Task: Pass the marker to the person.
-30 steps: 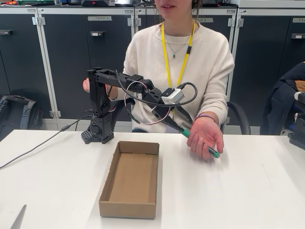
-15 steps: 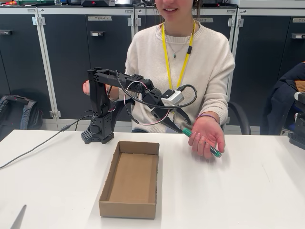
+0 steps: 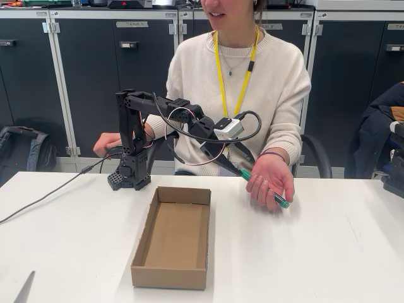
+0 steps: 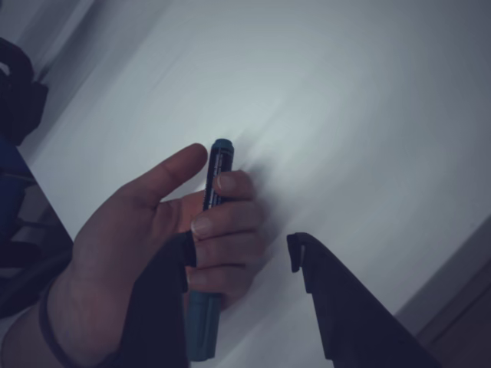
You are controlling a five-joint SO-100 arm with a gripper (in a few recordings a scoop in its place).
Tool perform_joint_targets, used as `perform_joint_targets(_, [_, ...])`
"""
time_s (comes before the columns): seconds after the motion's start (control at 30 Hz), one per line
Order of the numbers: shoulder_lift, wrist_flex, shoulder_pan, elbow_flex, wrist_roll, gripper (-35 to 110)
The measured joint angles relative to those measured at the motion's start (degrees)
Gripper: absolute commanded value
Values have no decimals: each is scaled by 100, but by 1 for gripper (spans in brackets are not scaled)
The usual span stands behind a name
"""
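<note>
Dark cabinets stand behind a white worktop, and the person sits at its far side. At the arm's tip the end effector has its two dark fingers spread apart, and in the wrist view nothing is pressed between them; the marker lies beside the left finger, in the open gap. In the fixed view the end effector is just above the marker's near green end. The marker rests across the person's open hand, whose fingers are curled over the dark barrel, so the hand seems to carry it now. I judge the handover nearly finished.

The marker looks light and stiff, with a smooth plastic barrel that may slip from hard fingers. It is slim, so a hold across the middle of the barrel would balance it best; the ends could tip it. It does not look fragile.

A brown cardboard box stands open on the worktop, well apart from the hand.
</note>
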Motion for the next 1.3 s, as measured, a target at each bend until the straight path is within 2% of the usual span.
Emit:
perform_joint_targets(0.9, [35, -299, 308, 316, 88, 28])
perform_joint_targets(1.3, [255, 97, 536, 650, 0, 28])
